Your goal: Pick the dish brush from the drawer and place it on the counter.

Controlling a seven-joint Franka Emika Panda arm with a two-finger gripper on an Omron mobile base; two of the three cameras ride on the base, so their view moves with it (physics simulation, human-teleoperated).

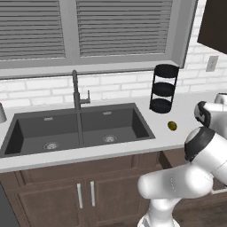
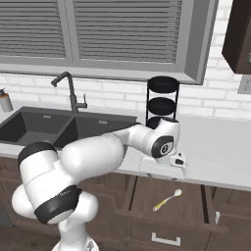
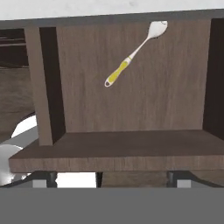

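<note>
Our hand hovers above the open drawer, just in front of and above the bench front edge; we cannot tell whether its fingers are spread. The dish brush lies toward the drawer's back edge. Reaching in hand; next we must descend and grip its yellow handle.

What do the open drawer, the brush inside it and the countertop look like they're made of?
Drawer: dark brown wood, matte, with visible grain. Brush: probably plastic, with a smooth white stem and head and a yellow grip. Countertop: pale grey, smooth, stone-like, though it may be laminate.
</note>
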